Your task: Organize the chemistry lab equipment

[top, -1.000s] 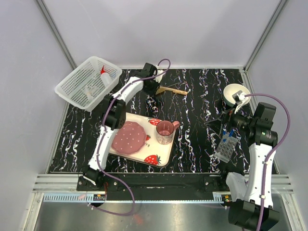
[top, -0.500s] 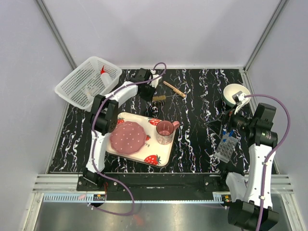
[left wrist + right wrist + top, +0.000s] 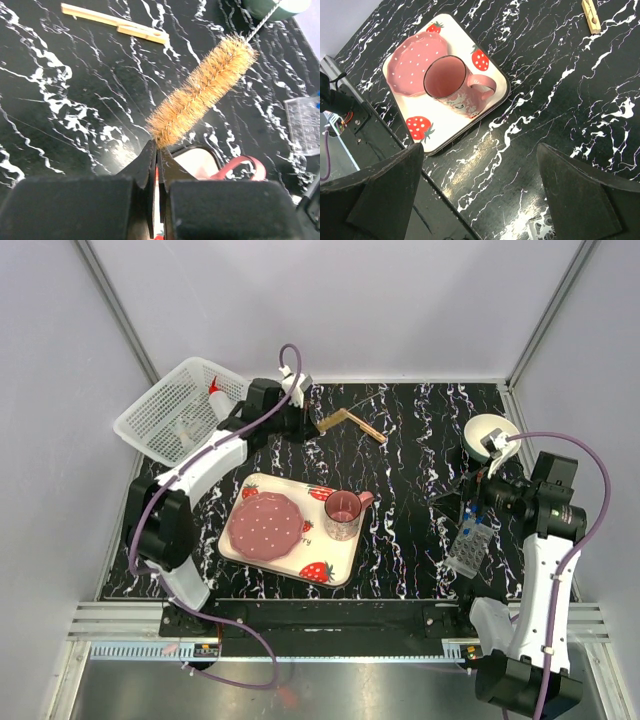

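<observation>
My left gripper is shut on the near end of a tan bristle brush with a thin wire handle, held over the far middle of the table; the left wrist view shows the jaws pinching the bristles. The slim tan wooden tool lies just beyond it. The red-capped bottle lies in the white basket. My right gripper is open and empty above bare table. The clear tube rack with blue-tipped tubes stands by it.
The strawberry-print tray holds a pink plate and pink cup at the front middle; they also show in the right wrist view. A white round container sits far right. The basket hangs over the table's far left corner.
My left arm swung its elbow out to the left and the gripper moved left and up with the brush in it. The wooden tool stayed on the table. The right arm barely moved.
</observation>
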Controlling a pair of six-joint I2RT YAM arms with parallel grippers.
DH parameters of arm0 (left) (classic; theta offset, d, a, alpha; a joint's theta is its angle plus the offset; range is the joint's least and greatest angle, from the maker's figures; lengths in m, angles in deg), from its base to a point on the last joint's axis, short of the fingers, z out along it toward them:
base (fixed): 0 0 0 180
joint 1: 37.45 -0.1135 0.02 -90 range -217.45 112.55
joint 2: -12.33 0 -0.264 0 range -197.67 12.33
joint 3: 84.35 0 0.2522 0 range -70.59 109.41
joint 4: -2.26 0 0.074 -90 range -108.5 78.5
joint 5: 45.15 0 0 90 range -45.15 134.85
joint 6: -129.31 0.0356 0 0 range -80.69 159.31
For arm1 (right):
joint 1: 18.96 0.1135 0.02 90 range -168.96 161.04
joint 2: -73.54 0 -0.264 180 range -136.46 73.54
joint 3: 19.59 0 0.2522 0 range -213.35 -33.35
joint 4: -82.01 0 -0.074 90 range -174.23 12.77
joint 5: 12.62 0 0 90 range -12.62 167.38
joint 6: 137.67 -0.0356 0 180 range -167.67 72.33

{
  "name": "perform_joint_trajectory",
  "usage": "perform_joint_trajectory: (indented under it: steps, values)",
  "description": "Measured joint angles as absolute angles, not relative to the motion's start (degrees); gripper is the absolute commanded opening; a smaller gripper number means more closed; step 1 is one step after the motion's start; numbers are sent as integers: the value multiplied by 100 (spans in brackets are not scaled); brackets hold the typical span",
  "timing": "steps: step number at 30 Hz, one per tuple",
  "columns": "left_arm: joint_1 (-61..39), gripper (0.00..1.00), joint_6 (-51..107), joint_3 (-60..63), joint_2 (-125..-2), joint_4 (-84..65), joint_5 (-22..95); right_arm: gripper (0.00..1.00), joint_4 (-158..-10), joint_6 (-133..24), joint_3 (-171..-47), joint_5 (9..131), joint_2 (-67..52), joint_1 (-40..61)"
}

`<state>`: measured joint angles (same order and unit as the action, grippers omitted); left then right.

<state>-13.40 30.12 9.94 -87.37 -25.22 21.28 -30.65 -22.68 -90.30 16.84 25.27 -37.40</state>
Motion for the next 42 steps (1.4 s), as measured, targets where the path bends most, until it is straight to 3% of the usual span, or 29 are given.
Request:
perform_joint_trajectory:
  steps: [18,30,34,42]
  values:
    - [-1182,0,-319,-1001,-6940,348,910,100,-2429,-2010,-9458,1254,2660,-3740]
    - [346,0,-2627,-1825,-6787,2774,1330,100,-2544,-2047,-9771,170,2466,-3740]
    - [855,0,-3145,-1825,-7049,3520,1649,100,-3491,-3061,-9744,-171,2501,-3740]
    - [1489,0,-3528,-1823,-7609,3970,2178,98,-7322,-6779,-9019,-480,2761,-3707]
